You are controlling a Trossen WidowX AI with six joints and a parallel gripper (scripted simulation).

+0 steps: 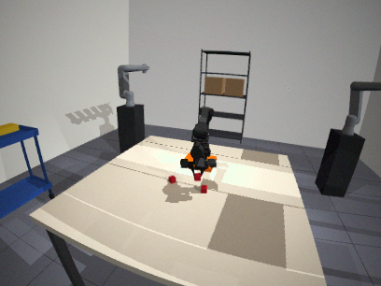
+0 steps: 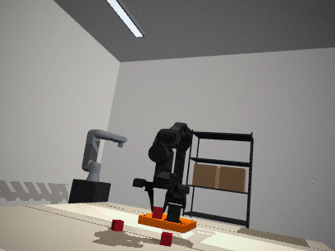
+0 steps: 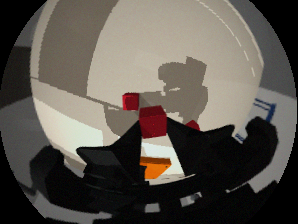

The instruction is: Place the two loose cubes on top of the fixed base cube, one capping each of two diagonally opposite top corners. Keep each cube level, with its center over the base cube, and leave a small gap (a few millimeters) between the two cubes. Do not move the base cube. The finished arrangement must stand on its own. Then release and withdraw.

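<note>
My gripper (image 1: 197, 174) (image 2: 158, 208) (image 3: 152, 120) points down and is shut on a red cube (image 1: 197, 177) (image 2: 158, 212) (image 3: 152, 121). It holds this cube above the table, on the arm's side of the other two cubes. A second red cube (image 1: 204, 189) (image 2: 166, 239) (image 3: 130, 101) stands on the table. A third red cube (image 1: 172, 179) (image 2: 117, 225) (image 3: 193, 125) stands on the table too, apart from the second, and is partly hidden by a finger in the wrist view. The cubes look alike; I cannot tell by looks which is the fixed base.
The arm's orange base plate (image 1: 189, 158) (image 2: 164, 223) (image 3: 155, 168) lies behind the cubes on the pale table (image 1: 131, 210). The arm's shadow falls around the two standing cubes. A blue cart (image 1: 23, 189), a shelf rack (image 1: 226, 95) and two grey arms on black pedestals stand beyond the table.
</note>
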